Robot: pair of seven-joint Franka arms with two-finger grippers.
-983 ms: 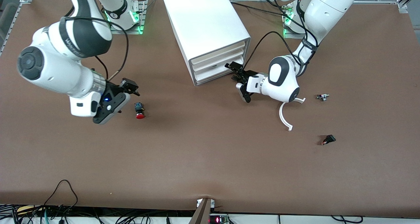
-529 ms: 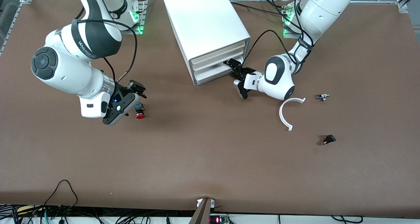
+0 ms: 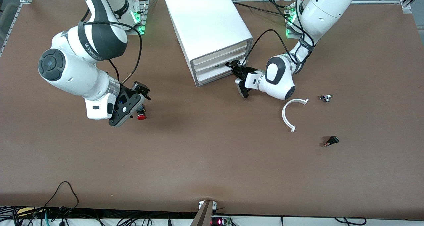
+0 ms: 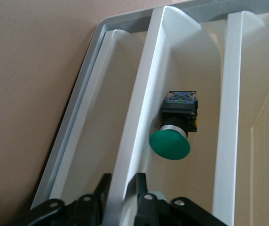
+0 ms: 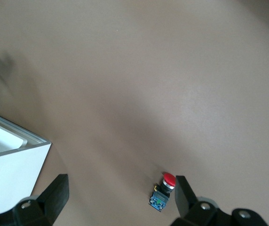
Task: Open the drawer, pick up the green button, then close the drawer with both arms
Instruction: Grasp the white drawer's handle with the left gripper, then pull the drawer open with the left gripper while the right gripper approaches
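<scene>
The green button (image 4: pixel 170 134) lies inside the cabinet (image 3: pixel 212 30), in a drawer (image 4: pixel 144 113) whose front lip the left hand (image 3: pixel 236 68) pinches. The right hand (image 3: pixel 140 98) hovers wide open, holding nothing, over the red button (image 3: pixel 141 116) on the table (image 3: pixel 212 159).

The drawer (image 4: pixel 139 113), a shallow white tray and the middle front of the white cabinet (image 3: pixel 208 27), has its front lip caught between the nearly closed jaws of the left gripper (image 4: pixel 120 190). The green-capped button (image 4: pixel 172 136) lies inside it just past those jaws, black-and-blue body deeper in
</scene>
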